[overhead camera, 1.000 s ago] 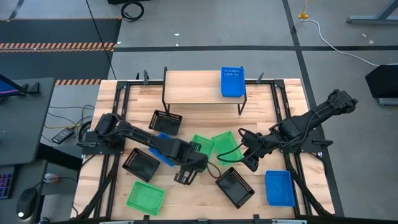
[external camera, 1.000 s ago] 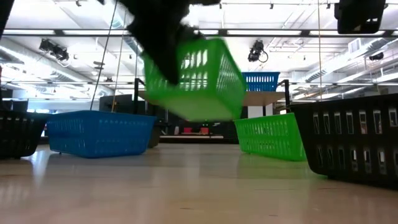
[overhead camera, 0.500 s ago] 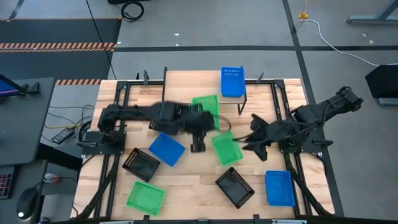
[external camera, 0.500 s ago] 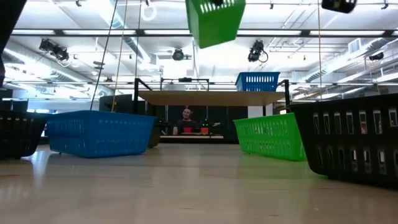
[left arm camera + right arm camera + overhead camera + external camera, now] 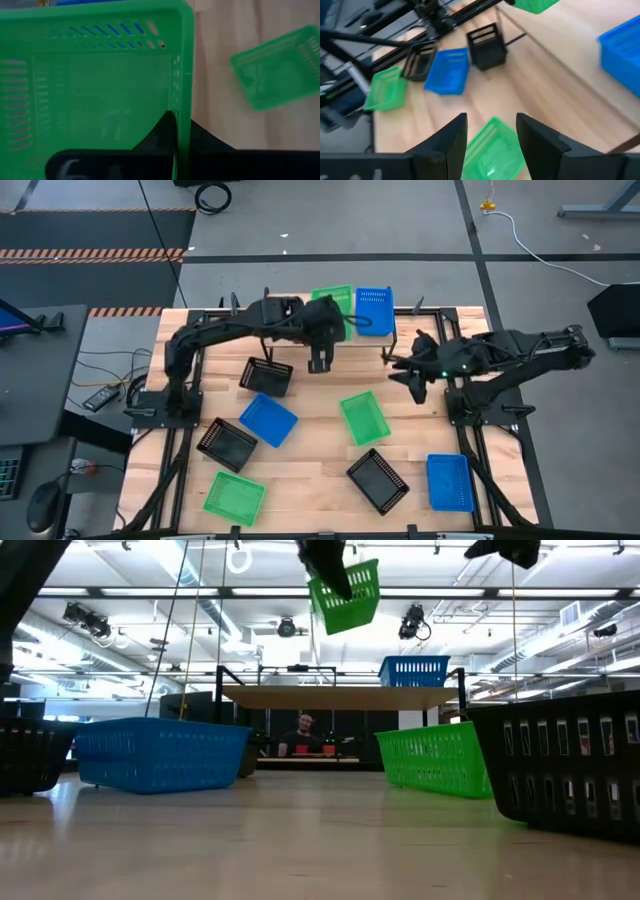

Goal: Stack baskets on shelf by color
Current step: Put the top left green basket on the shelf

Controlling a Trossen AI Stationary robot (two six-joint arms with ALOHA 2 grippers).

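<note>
A bright green perforated plastic basket (image 5: 333, 304) is carried high above the low wooden-topped shelf on thin black legs (image 5: 300, 320), just beside the blue mesh basket (image 5: 374, 311) already resting on the shelf's far-right end. It hangs tilted in the low view, one rim pinched by the left gripper (image 5: 320, 356), whose fingers are closed tight on the wall. The open shelf top lies directly below that gripper, so a lowering beside the blue basket is judged to come next. The right gripper (image 5: 414, 380) hovers nearby with fingers (image 5: 451, 135) parted, holding nothing, above a second green basket (image 5: 364, 417) on the table.
</note>
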